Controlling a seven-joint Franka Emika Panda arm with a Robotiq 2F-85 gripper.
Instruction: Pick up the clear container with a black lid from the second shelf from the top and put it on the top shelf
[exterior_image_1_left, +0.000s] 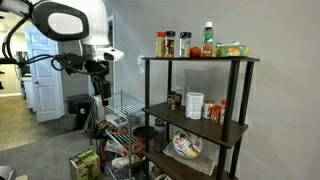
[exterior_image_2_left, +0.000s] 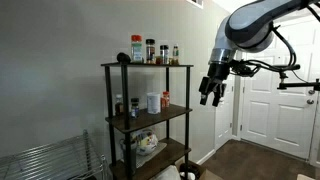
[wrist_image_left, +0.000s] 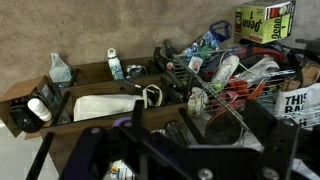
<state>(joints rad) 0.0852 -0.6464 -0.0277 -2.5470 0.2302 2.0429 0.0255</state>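
Clear container with a black lid (exterior_image_1_left: 175, 99) on dark brown 2nd shelf (exterior_image_1_left: 232, 127); pincer (exterior_image_2_left: 211, 98) wide, near grey wall (exterior_image_2_left: 60, 60).

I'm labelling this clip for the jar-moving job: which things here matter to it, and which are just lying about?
Part of the job: gripper; clear jar with black lid; middle shelf; top shelf.

Just lying about: white tub; red-lidded jars; spice jars on the top shelf; wire rack.
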